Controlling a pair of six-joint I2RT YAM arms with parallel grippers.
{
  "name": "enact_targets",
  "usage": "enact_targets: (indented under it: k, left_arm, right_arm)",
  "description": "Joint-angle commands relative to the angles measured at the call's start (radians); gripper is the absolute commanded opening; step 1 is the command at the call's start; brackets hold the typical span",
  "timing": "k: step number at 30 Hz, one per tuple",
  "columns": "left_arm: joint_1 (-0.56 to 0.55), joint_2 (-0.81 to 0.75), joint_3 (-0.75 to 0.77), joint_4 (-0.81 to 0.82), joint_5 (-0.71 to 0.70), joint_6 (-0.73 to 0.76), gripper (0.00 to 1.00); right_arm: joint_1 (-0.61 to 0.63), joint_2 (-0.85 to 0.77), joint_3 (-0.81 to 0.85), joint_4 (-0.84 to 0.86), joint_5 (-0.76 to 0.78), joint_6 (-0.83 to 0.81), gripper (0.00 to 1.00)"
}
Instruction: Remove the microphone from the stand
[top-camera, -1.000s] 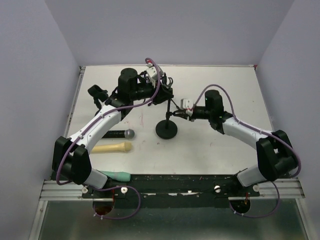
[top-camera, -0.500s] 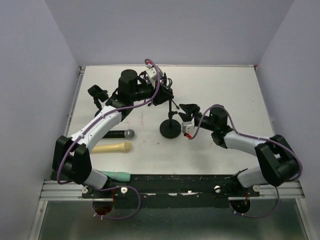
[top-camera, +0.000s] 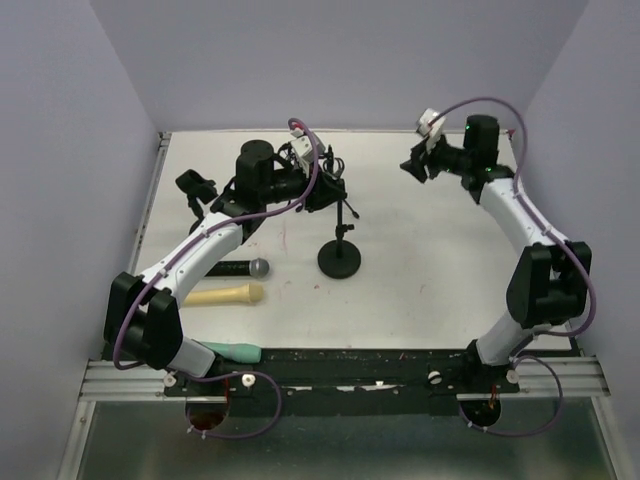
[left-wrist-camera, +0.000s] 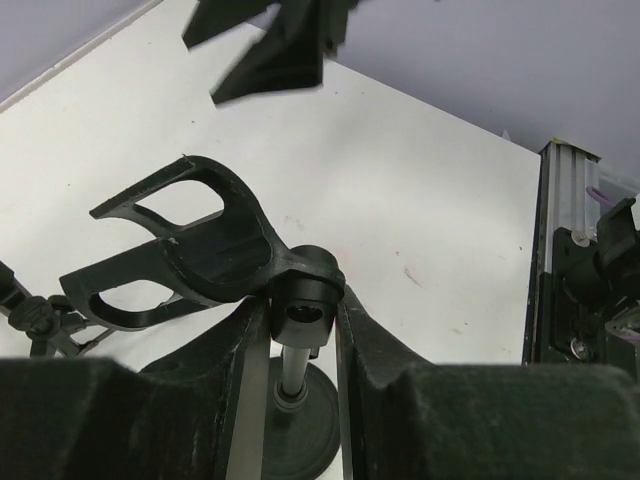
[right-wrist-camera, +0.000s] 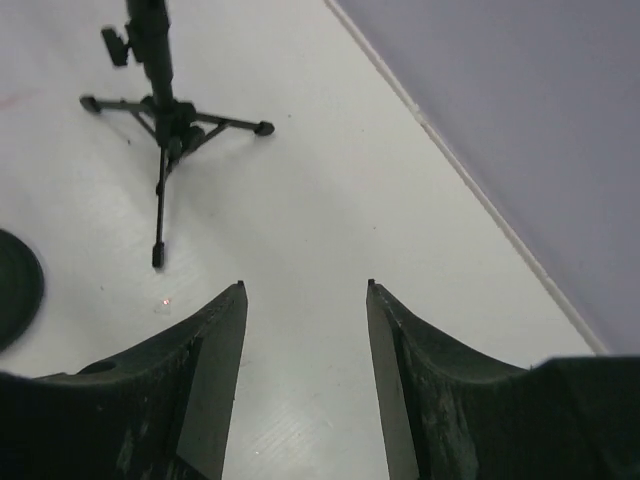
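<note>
Removal looks done: the mic (top-camera: 243, 268) lies on the counter (top-camera: 450, 270) beside the stand (top-camera: 340, 258), whose clip (left-wrist-camera: 190, 250) is empty; the left tool (left-wrist-camera: 300, 330) pinches the stand's neck, the right tool (right-wrist-camera: 305, 300) hangs spread, so next probably comes a gentle release.

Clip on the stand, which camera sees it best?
The left wrist camera: the empty clip is big and close, with the left gripper pinching the stand just under it. The top camera shows only a small dark bit beside that gripper. The right wrist camera misses it.
</note>
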Motion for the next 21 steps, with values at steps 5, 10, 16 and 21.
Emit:
enact_targets:
  k: [5, 10, 16, 21]
  left_arm:
    - [0.003, -0.041, -0.012, 0.034, 0.024, -0.031, 0.00]
    - [0.004, -0.041, -0.012, 0.040, -0.011, -0.021, 0.00]
    - [0.004, -0.029, 0.012, 0.040, -0.021, -0.019, 0.00]
    - [0.004, -0.021, 0.031, 0.042, -0.021, -0.019, 0.00]
  right_arm:
    - [-0.057, 0.219, 0.308, -0.336, -0.482, 0.818, 0.67]
    - [-0.052, 0.279, 0.184, -0.160, -0.597, 1.122, 0.66]
    - [0.000, 0.286, 0.104, -0.158, -0.613, 1.151, 0.66]
    - [0.071, 0.291, 0.087, -0.150, -0.647, 1.135, 0.66]
